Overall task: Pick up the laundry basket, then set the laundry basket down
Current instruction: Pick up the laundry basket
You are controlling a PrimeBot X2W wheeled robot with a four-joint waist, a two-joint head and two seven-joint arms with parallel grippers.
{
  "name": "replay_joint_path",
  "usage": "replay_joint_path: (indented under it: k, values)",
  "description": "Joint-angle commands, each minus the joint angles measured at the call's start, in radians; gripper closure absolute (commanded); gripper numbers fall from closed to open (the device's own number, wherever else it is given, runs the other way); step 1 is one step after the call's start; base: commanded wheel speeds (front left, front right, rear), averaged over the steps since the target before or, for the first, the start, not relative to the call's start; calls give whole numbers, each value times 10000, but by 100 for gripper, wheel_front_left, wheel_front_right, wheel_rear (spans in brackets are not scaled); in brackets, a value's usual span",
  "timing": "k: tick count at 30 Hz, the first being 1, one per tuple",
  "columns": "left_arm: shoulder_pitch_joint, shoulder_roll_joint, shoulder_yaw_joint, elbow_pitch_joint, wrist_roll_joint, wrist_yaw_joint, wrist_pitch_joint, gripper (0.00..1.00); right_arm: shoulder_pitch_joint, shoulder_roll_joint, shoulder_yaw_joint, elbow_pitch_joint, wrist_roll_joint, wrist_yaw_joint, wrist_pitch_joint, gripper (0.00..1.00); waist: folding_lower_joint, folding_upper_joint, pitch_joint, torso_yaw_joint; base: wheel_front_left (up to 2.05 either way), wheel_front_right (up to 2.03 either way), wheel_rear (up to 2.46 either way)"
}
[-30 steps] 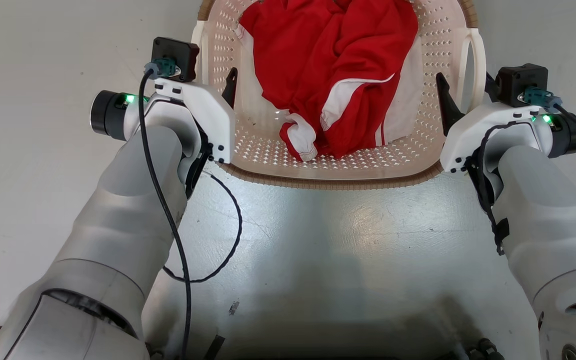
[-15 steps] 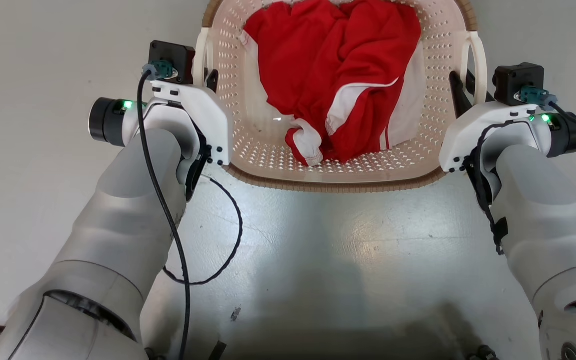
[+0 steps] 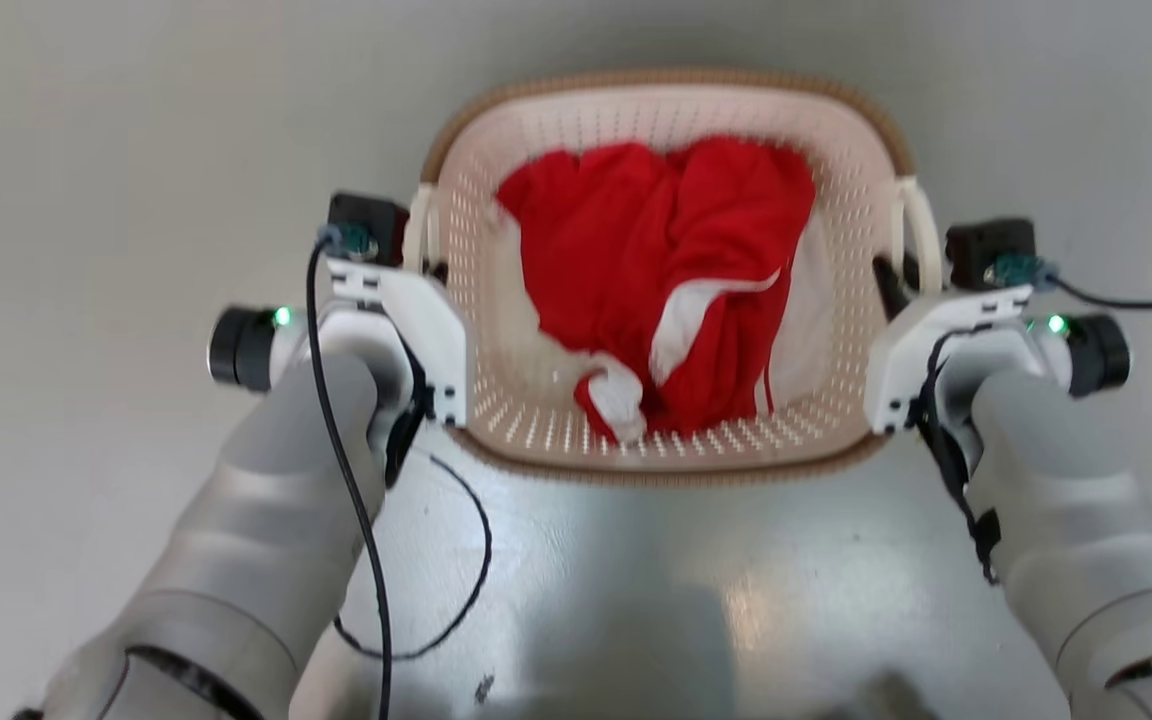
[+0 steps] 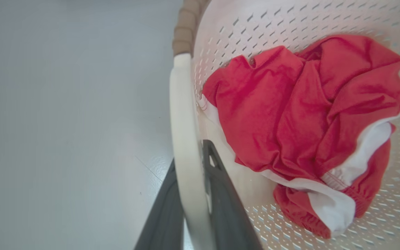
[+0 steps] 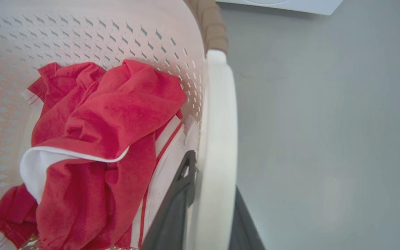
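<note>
Pale grey floor (image 3: 86,150) spreads under the laundry basket (image 3: 666,80); left pincer (image 4: 189,156) and right pincer (image 5: 214,173) each clasp a white handle (image 4: 182,104).

I see the laundry basket (image 3: 556,125) cream-white, dotted with rows of small holes, its rim (image 3: 656,78) woven-look brown and its handles (image 4: 182,121) plain white. The garment (image 3: 636,260) is red with white bands (thin red stripes on the white). The floor (image 3: 86,200) is pale grey.
</note>
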Motion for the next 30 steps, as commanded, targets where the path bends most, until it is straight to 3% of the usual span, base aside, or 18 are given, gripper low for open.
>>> replay_joint_path:
  k: [1, 17, 30]
  values:
    - [269, 187, -3, -188, -115, 25, -10, 100, 585, 239, 471, -45, 145, 73, 104, 100, 0, 0, -601, 39, 0, 0, 0]
    - [2339, 187, -738, 265, -882, -239, 877, 100, 2449, 239, 3141, -605, 2856, 73, 1975, 100, 0, 0, -4015, -449, 0, 0, 0]
    - [3343, 187, -1235, 488, -1041, -455, 1633, 100, 3170, 239, 4222, -849, 4056, 73, 2888, 100, 0, 0, -6045, -795, 0, 0, 0]
